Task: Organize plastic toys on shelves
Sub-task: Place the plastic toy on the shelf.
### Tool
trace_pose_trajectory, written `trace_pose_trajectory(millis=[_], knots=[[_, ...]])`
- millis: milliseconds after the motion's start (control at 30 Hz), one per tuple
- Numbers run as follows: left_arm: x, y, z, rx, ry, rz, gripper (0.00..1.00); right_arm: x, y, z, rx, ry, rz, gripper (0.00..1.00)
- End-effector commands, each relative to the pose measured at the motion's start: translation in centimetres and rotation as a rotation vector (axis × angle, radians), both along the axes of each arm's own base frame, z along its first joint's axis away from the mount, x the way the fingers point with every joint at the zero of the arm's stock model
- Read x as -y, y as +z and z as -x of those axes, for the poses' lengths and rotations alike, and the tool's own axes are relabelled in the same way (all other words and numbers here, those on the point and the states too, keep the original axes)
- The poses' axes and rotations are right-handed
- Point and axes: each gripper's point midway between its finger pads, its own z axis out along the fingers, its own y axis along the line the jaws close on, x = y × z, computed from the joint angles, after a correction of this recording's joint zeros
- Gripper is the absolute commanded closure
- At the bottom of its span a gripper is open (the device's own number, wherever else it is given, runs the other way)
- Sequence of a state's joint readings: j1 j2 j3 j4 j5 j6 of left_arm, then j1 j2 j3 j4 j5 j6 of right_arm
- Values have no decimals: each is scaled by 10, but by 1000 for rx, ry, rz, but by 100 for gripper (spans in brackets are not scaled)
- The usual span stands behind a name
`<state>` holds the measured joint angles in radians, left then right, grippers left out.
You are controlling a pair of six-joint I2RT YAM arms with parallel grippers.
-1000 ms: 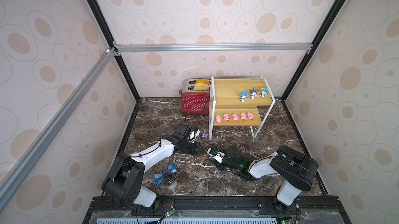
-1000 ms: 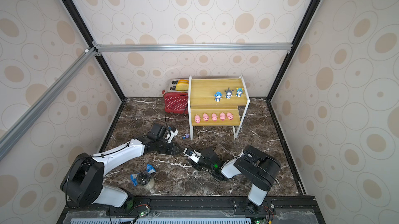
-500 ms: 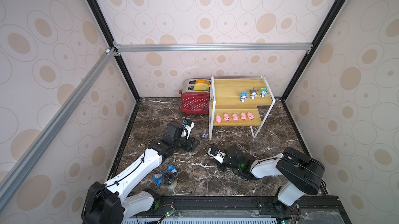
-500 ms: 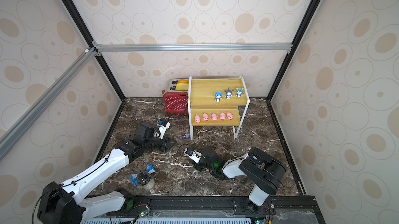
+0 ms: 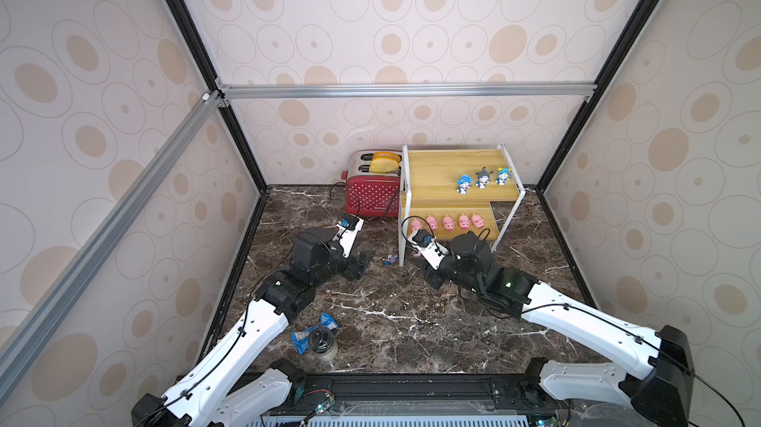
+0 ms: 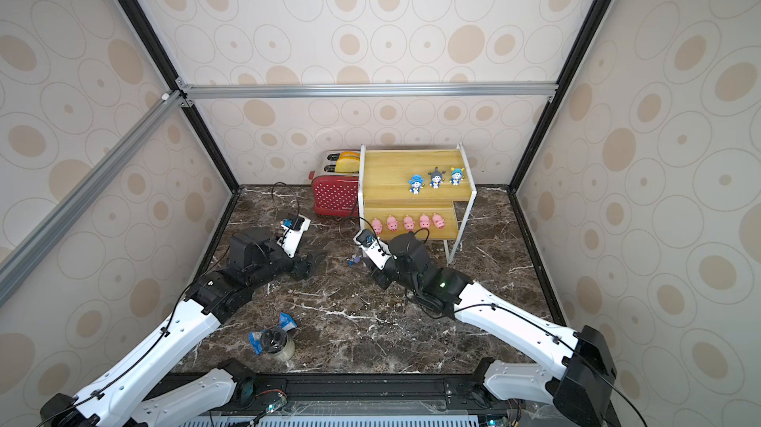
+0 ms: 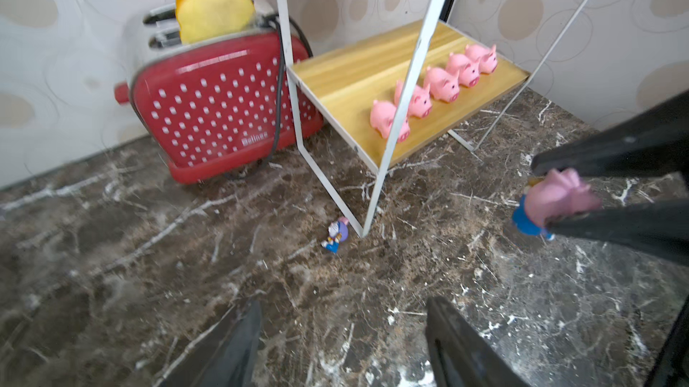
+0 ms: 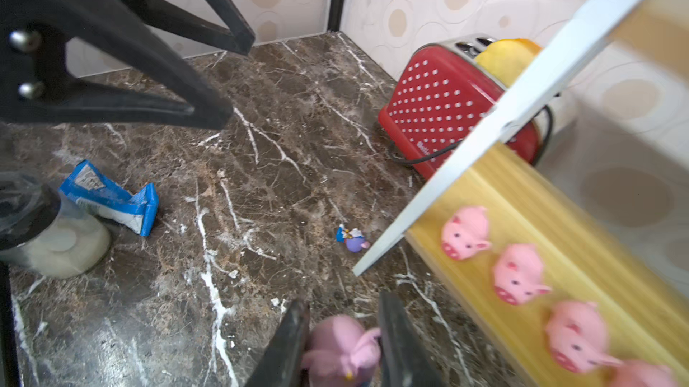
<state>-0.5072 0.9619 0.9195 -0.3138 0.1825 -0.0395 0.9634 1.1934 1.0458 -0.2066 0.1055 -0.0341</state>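
My right gripper [image 8: 343, 305] is shut on a pink-hatted figurine [image 8: 341, 344] well above the marble floor, beside the front left leg of the shelves [image 5: 436, 174]. The left wrist view shows the same held toy [image 7: 551, 202]. My left gripper [image 7: 343, 314] stands open and empty, pointing at a small purple-and-blue figurine [image 7: 337, 234] that lies on the floor by that leg, seen in both top views [image 5: 390, 258] [image 6: 354, 259]. Several pink pigs [image 5: 447, 222] line the lower board. Three figurines [image 5: 482, 178] stand on the upper board.
A red polka-dot toaster [image 5: 372, 198] with yellow bread stands against the shelves' left side, its cord trailing on the floor. A dark-lidded jar [image 5: 323, 342] and a crumpled blue wrapper [image 5: 304, 336] lie near the front left. The white frame leg [image 7: 387, 135] stands between the grippers.
My right gripper has moved back toward the shelves with the pink-hatted figurine. My left gripper's jaws have opened wider and its arm has changed pose. The floor figurine has not moved.
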Motion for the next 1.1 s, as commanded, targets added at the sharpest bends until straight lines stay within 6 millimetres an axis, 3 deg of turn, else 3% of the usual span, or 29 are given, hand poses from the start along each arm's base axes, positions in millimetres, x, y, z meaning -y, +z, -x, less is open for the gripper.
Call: trace_pose_trajectory(millis=[0, 200, 433, 567, 800, 1067], knots=[[0, 49, -6, 160, -9, 5, 19, 34, 19, -8, -14, -135, 120, 71], [13, 72, -13, 188, -36, 61, 16, 38, 100, -35, 84, -275, 84, 71], [34, 68, -15, 168, -88, 47, 11, 37, 148, -68, 151, -406, 34, 71], [42, 62, -18, 141, -105, 63, 9, 40, 155, -86, 137, -461, 10, 71], [52, 67, -24, 118, -105, 145, 1, 52, 150, -117, 110, -568, -31, 71], [53, 65, -24, 103, -96, 166, 1, 51, 138, -134, 117, -619, -48, 70]])
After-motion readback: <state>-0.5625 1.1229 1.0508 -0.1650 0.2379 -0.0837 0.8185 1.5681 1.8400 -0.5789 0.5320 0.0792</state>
